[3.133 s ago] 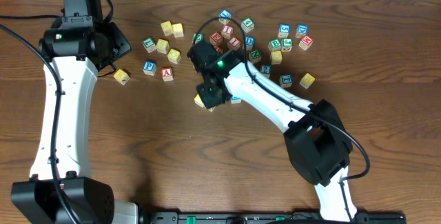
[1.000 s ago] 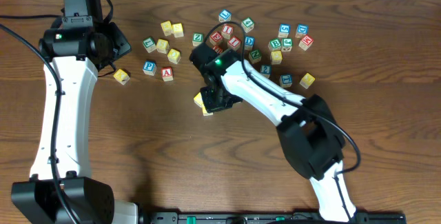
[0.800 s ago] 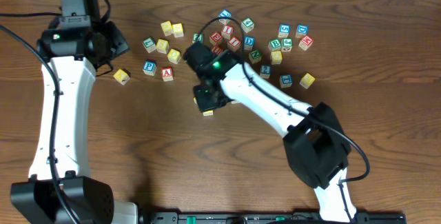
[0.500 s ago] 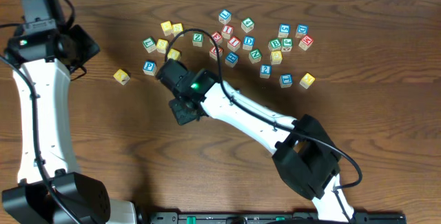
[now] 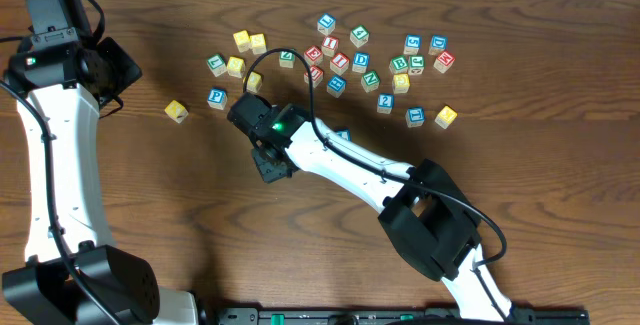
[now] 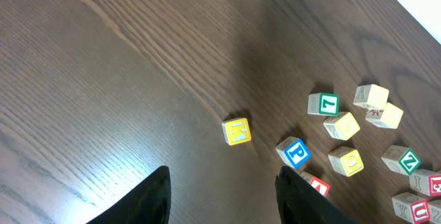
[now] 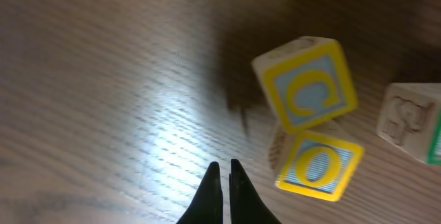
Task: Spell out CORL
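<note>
My right gripper (image 7: 220, 181) is pinched shut on nothing over the middle of the table (image 5: 200, 215). The yellow C cube (image 7: 306, 89) and yellow O cube (image 7: 318, 165) sit close together near its tips. My left gripper (image 6: 224, 198) hangs partly open and empty near the far left corner.

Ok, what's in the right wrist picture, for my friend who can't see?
A yellow C cube and a yellow O cube lie close together on a brown wooden table. The right arm's black fingers, shut and empty, point at bare wood beside them.
</note>
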Action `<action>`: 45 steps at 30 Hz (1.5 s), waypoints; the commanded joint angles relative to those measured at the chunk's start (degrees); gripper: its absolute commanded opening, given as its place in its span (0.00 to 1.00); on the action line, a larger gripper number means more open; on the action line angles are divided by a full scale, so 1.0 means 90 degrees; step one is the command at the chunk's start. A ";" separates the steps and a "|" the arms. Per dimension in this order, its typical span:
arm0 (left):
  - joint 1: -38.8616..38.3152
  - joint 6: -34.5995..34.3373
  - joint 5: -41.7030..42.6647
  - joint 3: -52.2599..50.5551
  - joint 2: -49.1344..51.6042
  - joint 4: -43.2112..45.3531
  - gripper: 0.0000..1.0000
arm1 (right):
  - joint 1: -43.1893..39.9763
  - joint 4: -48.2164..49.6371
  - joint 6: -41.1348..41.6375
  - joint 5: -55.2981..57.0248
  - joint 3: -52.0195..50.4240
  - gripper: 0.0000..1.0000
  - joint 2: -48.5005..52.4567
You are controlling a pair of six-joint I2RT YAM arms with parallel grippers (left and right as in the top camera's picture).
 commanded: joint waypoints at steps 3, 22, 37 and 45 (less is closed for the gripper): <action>0.0010 0.0102 -0.0012 -0.0068 0.0080 -0.0036 0.49 | -0.0070 -0.0068 0.0464 0.0452 0.0005 0.01 0.0151; -0.0029 0.0080 0.0000 -0.0090 0.0080 -0.0036 0.49 | -0.0486 -0.0124 0.1003 0.0376 0.0007 0.01 0.0253; -0.0041 0.0080 0.0143 -0.0121 0.0083 -0.0034 0.49 | -0.0908 0.0034 0.0760 0.0134 0.0117 0.01 0.0250; -0.0483 0.0087 0.0146 -0.0124 0.0080 0.0015 0.44 | -0.1083 -0.0318 0.0447 0.0114 0.0534 0.01 -0.0321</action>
